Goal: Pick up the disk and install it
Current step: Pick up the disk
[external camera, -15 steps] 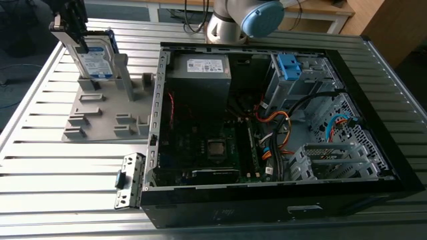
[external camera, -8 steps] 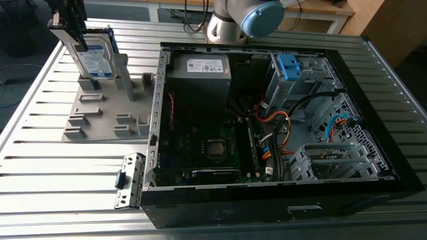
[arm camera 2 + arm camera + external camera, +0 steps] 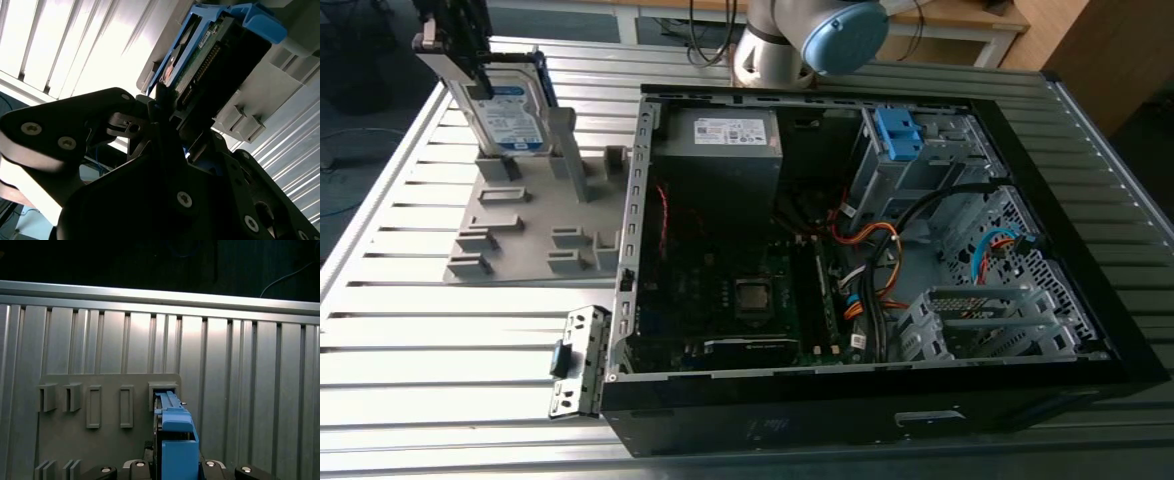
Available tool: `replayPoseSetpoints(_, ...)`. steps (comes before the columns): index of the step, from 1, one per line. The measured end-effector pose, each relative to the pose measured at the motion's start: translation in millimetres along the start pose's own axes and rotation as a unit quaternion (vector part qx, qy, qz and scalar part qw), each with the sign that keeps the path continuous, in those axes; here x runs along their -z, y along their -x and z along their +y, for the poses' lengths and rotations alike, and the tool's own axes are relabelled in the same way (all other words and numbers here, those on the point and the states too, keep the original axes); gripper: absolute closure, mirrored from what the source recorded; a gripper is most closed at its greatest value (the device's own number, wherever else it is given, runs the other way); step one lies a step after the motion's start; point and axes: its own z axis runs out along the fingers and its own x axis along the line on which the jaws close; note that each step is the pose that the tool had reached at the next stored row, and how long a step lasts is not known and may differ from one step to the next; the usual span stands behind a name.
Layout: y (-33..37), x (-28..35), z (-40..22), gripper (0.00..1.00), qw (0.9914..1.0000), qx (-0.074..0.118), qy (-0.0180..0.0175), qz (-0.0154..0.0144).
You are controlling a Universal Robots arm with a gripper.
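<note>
Ribbed desk; my hand sits directly above the disk, clamped on its top edge, long axis upright in the holder.

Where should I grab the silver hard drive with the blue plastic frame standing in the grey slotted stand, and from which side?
Take the silver hard drive by its upper end, coming down from above and pinching across its flat faces. It stands on edge in the grey slotted stand, whose posts hem in its lower part.

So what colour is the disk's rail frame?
Bright blue; the frame shows best in the first wrist view.
</note>
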Motion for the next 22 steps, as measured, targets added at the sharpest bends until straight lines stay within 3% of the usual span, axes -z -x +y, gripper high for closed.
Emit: replayPoseSetpoints(22, 0.7, 15.0, 0.3, 0.64, 1.00000, 0.000, 0.0000, 0.0000)
